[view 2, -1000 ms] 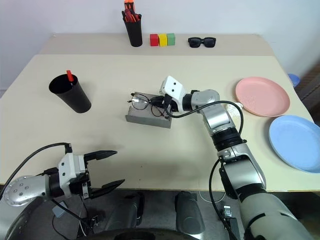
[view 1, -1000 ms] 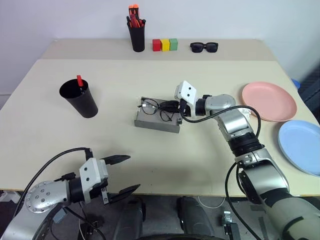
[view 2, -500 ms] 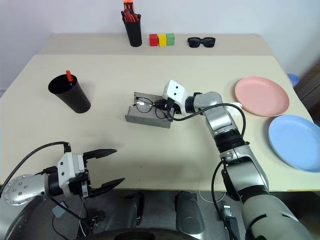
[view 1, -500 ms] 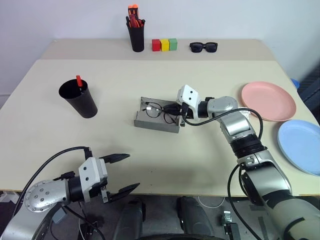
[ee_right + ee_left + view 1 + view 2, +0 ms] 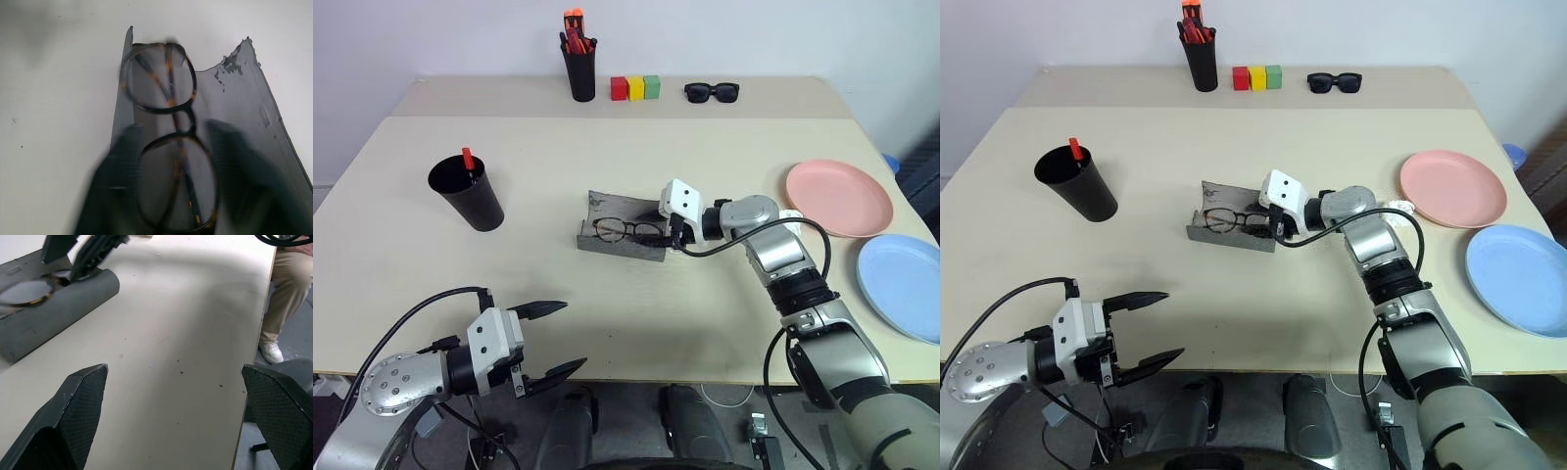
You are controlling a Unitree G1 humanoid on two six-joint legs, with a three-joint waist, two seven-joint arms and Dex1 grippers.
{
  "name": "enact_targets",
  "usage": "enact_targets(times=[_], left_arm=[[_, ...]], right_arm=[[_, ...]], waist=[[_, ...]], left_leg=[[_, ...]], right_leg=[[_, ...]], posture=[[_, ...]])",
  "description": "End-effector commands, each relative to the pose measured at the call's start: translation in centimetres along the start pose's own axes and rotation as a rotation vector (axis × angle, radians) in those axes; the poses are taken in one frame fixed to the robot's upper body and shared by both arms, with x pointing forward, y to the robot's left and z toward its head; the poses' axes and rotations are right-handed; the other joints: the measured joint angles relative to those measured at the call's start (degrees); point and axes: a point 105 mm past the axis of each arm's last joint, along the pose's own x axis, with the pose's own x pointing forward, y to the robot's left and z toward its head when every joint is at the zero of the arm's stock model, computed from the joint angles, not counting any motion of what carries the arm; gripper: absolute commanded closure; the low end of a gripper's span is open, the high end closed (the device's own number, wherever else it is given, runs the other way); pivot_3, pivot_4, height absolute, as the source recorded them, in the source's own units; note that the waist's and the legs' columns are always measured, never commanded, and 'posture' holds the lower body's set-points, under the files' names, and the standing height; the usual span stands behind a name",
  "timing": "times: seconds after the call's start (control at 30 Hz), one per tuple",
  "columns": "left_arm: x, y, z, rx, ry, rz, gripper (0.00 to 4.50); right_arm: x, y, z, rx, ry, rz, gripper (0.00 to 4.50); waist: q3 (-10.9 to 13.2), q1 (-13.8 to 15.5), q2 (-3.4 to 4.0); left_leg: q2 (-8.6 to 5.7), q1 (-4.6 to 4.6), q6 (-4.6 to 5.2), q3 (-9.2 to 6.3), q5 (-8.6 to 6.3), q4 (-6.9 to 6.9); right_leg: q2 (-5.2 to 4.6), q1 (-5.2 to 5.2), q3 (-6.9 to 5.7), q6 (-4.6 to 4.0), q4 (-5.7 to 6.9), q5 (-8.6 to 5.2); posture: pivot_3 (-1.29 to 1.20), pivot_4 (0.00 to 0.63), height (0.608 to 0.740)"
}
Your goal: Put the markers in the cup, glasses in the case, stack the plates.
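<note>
**Glasses lying in open case, right fingers spread around them**

Right gripper (image 5: 668, 233) sits at the right end of the grey case (image 5: 619, 245), mid-table. In the right wrist view its fingers (image 5: 116, 196) are apart, one either side of the glasses (image 5: 168, 142), no clear pinch. Glasses lie flat inside the case, lid open.

Left gripper (image 5: 553, 340) hangs near the front table edge, fingers wide, nothing between them.

Black cup (image 5: 467, 194) stands left of the case, well apart, red-capped marker (image 5: 468, 159) upright inside. Pink plate (image 5: 839, 198) and blue plate (image 5: 901, 284) lie side by side at the right edge, unstacked.
</note>
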Motion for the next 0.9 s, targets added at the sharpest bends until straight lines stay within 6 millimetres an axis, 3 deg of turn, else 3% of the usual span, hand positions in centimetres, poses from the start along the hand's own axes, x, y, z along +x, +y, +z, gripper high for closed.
enact_targets(times=[0.03,0.53,0.77,0.9], left_arm=[[-0.1,0.0,1.1,0.021,-0.029,0.011,0.00],[-2.4,2.1,1.7,-0.070,-0.077,0.213,0.00],[-2.9,3.6,3.1,-0.106,-0.154,0.292,0.00],[-2.3,3.8,3.5,-0.099,-0.157,0.281,0.00]], right_arm=[[-0.4,-0.6,1.6,-0.036,-0.053,-0.040,0.04],[-0.4,-1.7,2.5,0.010,-0.132,-0.126,0.04],[-3.4,-1.9,3.2,0.062,-0.200,-0.158,0.04],[-5.3,-1.5,1.5,0.086,-0.153,-0.207,0.04]], waist=[[0.00,0.00,0.00],[0.00,0.06,0.00],[0.00,0.23,0.00],[-0.01,0.15,-0.01]], left_leg=[[0.00,0.00,0.00,0.00,0.00,0.00],[0.00,0.00,0.00,0.00,0.00,0.00],[0.00,-0.01,0.00,-0.02,0.00,0.00],[0.00,0.00,0.00,-0.01,0.00,0.00]], right_leg=[[0.00,0.00,0.00,0.00,0.00,0.00],[0.00,0.01,0.00,0.00,-0.01,0.00],[0.00,0.02,0.00,0.00,-0.02,0.00],[-0.01,0.03,0.00,0.00,-0.03,0.00]], posture=[[0.00,0.150,0.740],[0.00,0.150,0.740],[0.00,0.150,0.740],[0.00,0.150,0.740]])
